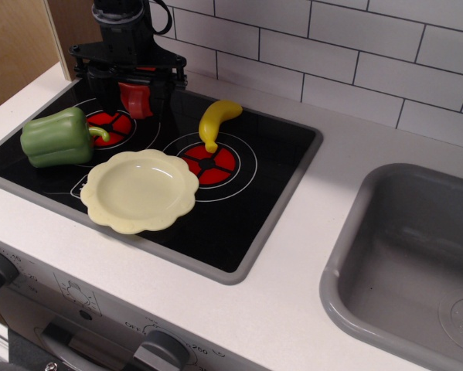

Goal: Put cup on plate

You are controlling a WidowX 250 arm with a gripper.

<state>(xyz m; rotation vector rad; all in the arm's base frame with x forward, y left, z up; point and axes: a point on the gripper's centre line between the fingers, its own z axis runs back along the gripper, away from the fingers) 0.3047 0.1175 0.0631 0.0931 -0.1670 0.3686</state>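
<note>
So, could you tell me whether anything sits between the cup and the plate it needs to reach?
Nothing visible does. The cup sits at the back left of the hob in the tool; the plate lies nearer the front. The green pepper lies left of that path, the banana right.

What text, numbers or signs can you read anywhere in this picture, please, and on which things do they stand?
"250" on the stove front, beside a knob.
Other faint markings by the knobs are too small to read.
A round embossed mark in the sink corner is unreadable.
Nothing legible on the cup, plate or end effector.
</note>
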